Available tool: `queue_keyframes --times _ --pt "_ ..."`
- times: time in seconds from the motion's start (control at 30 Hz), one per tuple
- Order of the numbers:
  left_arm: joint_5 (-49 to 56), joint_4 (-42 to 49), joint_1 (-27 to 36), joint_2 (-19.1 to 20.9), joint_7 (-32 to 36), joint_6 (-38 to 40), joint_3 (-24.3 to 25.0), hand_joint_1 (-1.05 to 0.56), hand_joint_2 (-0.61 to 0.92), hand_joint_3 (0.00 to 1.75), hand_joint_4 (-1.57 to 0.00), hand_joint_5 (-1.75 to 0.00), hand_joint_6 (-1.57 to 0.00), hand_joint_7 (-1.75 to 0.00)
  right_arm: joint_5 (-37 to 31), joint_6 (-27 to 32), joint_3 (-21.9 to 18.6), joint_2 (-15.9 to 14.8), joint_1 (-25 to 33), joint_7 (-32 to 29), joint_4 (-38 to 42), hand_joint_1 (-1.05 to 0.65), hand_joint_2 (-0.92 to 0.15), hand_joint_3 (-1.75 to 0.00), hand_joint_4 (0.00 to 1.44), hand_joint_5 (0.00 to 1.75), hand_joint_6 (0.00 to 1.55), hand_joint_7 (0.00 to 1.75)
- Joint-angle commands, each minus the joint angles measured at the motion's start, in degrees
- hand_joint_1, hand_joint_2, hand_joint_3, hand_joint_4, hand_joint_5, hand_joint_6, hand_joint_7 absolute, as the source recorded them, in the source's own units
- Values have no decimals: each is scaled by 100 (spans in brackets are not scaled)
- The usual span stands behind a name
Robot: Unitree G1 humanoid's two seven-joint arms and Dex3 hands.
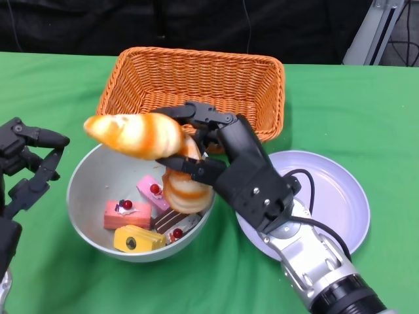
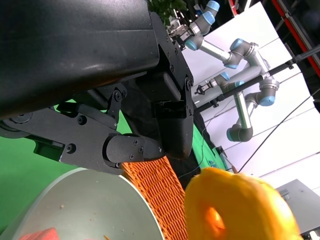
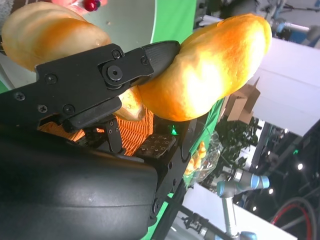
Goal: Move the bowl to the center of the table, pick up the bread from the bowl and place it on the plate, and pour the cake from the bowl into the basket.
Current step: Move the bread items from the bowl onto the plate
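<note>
- Your right hand pinches the bread between thumb and fingers, lifted above the bowl; the plate lies to its right
- Your left hand hangs nearly closed at the bowl's left rim, holding nothing
- The head view shows the cakes in the bowl; the basket sits beyond

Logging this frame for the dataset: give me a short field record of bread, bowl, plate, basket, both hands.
bread: croissant held up over the bowl, off the plate
bowl: grey, holds small cake pieces
plate: pale purple, nothing on its visible part, right of the bowl
basket: orange wicker, behind the bowl
right hand: grips the croissant
left hand: by the bowl rim, holds nothing
</note>
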Motion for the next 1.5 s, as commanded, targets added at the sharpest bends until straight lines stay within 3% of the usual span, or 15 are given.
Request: queue_keyframes --times 0.03,0.53,1.07,1.5 --pt "35 38 -65 103 86 -73 18 -26 92 32 -81 -153 -83 -110 165 204 -76 87 43 113 -216 -28 -92 -7 72 175 84 79" --pt "19 72 -74 113 71 -96 18 -26 92 32 -81 -153 -82 -112 311 474 -113 177 100 190 -346 -28 -92 -7 73 156 80 89" --pt "6 98 -81 115 49 -136 13 -26 92 32 -81 -153 -82 -112 336 475 -134 182 119 116 -420 -28 -92 -8 74 168 79 89" --pt "56 152 -79 148 59 -161 7 -25 92 32 -81 -152 -82 -111 516 652 -171 202 206 184 -774 -27 -92 -12 73 160 77 93"
